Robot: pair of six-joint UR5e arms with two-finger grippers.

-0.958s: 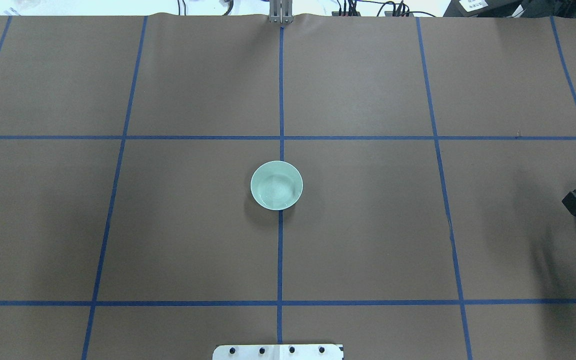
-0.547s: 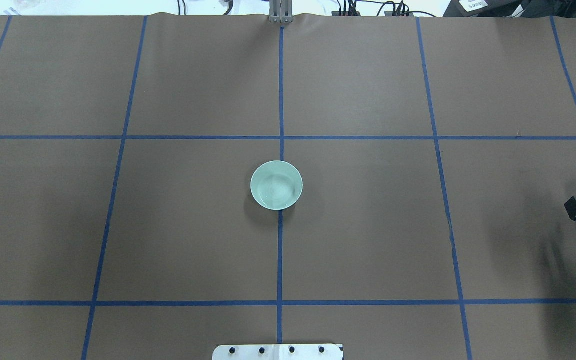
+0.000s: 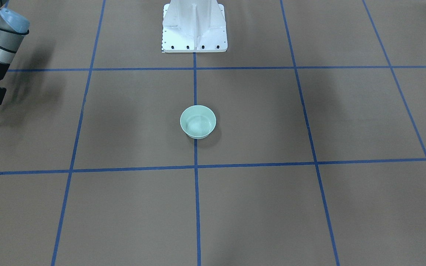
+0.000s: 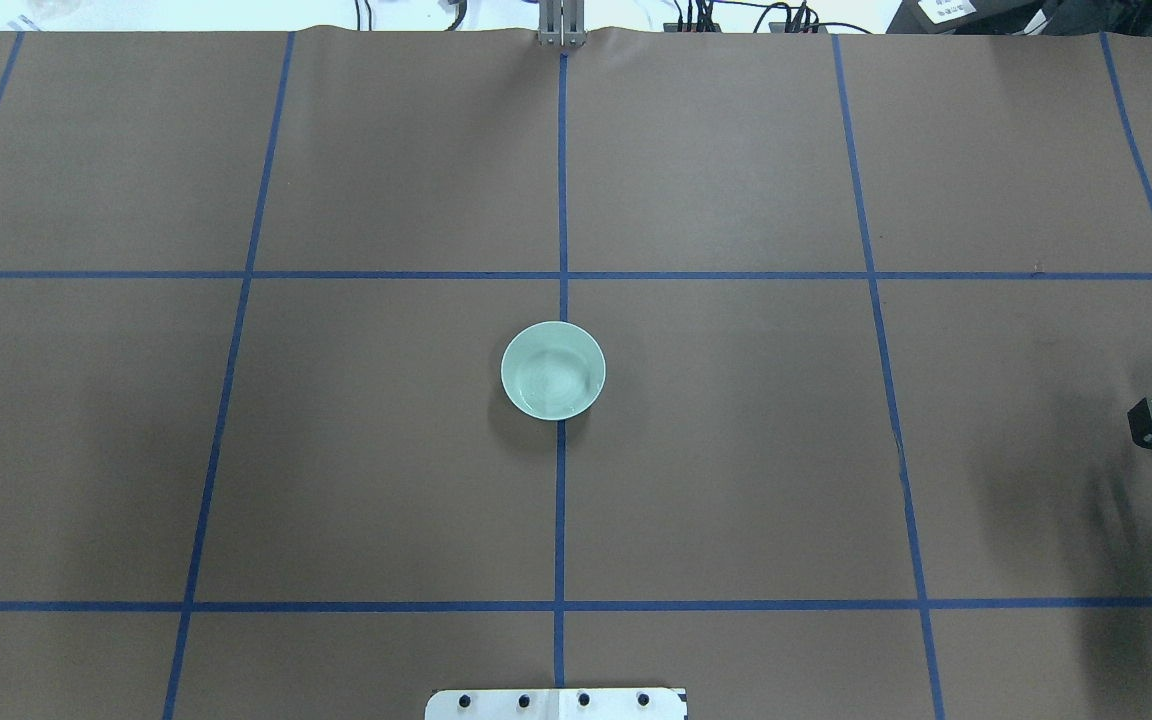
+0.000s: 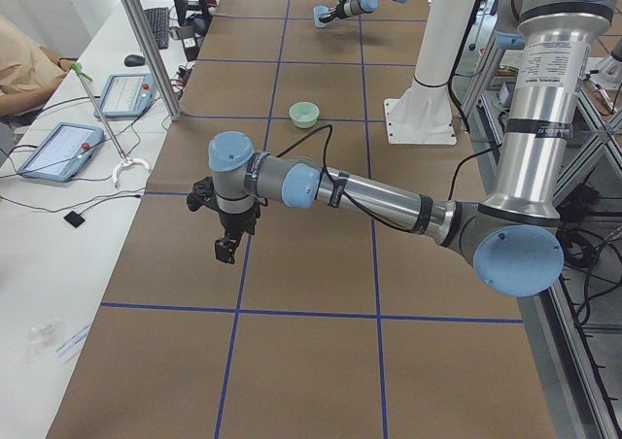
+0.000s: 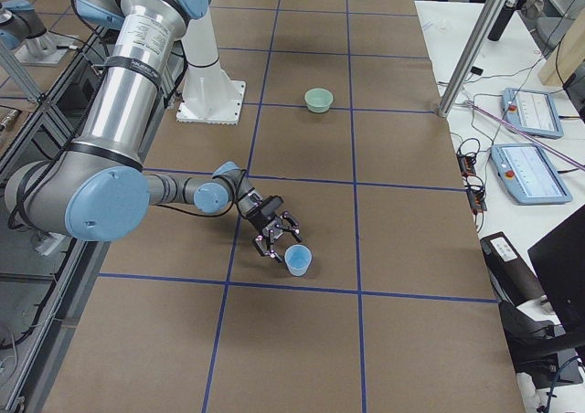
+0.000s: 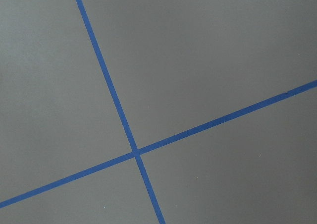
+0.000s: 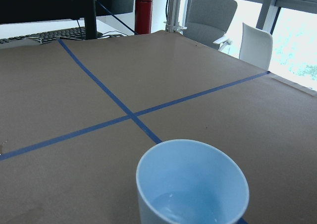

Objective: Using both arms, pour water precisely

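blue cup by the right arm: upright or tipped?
Upright. The light-blue cup stands on the table, rim up in the right wrist view.

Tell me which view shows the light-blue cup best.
The right wrist-mounted view: the light-blue cup fills the foreground, open mouth and inside visible. Exterior right shows it whole but small; exterior left, tiny and far; overhead and front-facing, cut off at the edge; left wrist-mounted, nothing.
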